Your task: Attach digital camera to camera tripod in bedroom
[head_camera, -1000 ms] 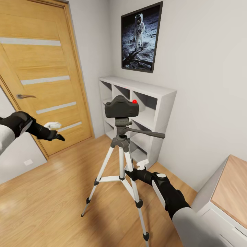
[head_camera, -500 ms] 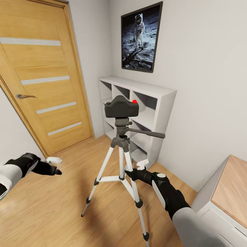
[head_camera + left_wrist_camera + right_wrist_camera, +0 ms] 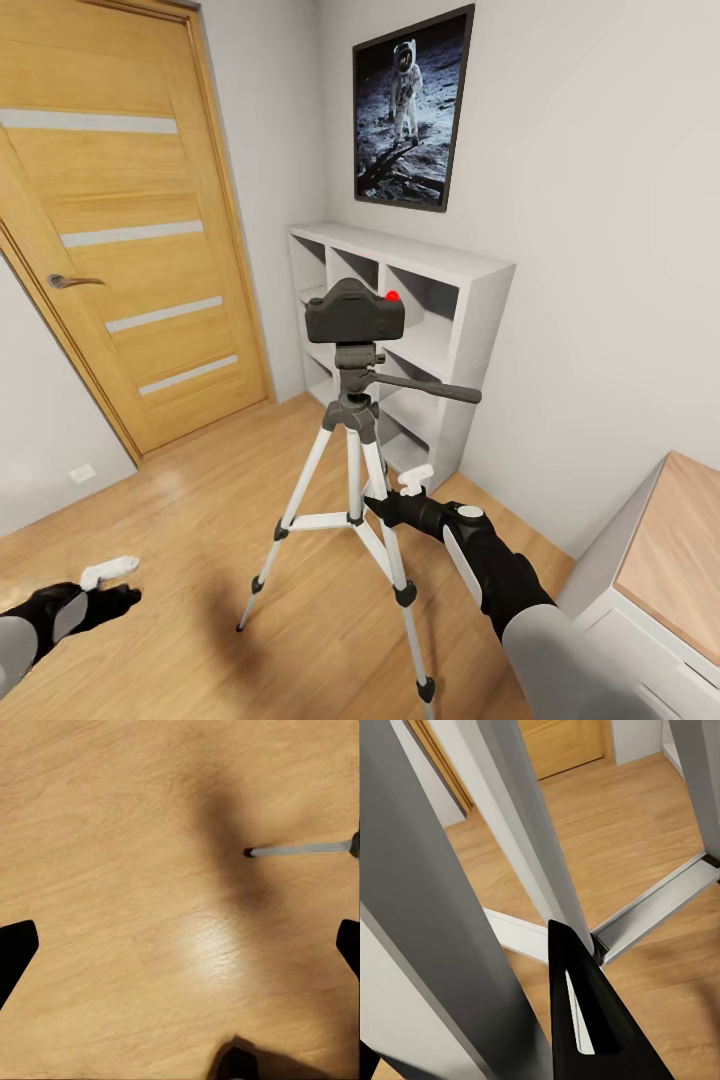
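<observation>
One matte-black digital camera [image 3: 354,311] with a red button sits atop one camera tripod [image 3: 352,478], three silver-white legs, standing at room centre. The right gripper [image 3: 381,502], at five o'clock, is clamped on a tripod leg. The left gripper [image 3: 112,582], at eight o'clock, hangs spread wide above the plank floor [image 3: 190,520].

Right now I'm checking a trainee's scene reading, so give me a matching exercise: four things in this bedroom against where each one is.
Things:
1. digital camera
2. right pincer
3. left pincer
4. astronaut picture

Places:
A. low over the wood floor, apart from the stand
B. on the wall above the white cube shelf
C. at a leg of the camera tripod
D. on top of the tripod's head

Pairs: 1-D, 2-C, 3-A, 4-B
</observation>
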{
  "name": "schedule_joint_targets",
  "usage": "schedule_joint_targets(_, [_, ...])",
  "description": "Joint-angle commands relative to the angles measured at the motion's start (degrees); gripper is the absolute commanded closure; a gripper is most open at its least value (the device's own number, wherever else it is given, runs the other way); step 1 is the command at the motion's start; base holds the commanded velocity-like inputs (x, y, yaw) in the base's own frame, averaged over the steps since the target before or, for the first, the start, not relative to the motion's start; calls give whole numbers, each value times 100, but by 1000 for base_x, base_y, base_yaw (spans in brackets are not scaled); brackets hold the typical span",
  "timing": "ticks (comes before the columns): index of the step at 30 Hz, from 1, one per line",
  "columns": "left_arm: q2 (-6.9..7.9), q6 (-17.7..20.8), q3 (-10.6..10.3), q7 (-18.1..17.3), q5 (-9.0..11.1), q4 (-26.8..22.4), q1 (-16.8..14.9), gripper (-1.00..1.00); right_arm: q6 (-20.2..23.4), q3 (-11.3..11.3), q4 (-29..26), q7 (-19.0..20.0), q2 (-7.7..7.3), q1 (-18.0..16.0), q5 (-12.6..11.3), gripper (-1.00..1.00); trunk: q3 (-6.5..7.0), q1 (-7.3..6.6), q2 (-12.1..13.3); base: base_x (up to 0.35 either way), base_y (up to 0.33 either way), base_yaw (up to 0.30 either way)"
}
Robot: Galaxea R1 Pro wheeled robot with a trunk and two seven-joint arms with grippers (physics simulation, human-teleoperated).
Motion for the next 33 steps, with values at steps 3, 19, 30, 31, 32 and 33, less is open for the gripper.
schedule_joint_targets(3, [-75,-385,-44,218,829,-7,314,-100,15,-1,50,-234,6,-1,415,100,-12,5,-9,0,0,0])
schedule_joint_targets(19, [-1143,188,-112,1205,761,-10,1445,-100,55,-8,52,-240,-1,-1,414,100,-12,5,-9,0,0,0])
schedule_joint_targets(30, [-1418,-5,-105,1280,582,-4,1836,-100,68,-2,52,-236,-3,-1,424,100,-12,5,-9,0,0,0])
schedule_joint_targets(31, [-1426,-90,-106,1281,579,-5,1869,-100,70,-2,52,-237,-3,-1,427,100,-12,5,-9,0,0,0])
schedule_joint_targets(32, [-1442,-294,-107,1283,573,-7,1943,-100,72,-1,52,-235,-2,-1,434,100,-12,5,-9,0,0,0])
schedule_joint_targets(33, [-1452,-411,-108,1281,568,-8,1981,-100,75,-1,52,-234,-2,-1,439,100,-12,5,-9,0,0,0])
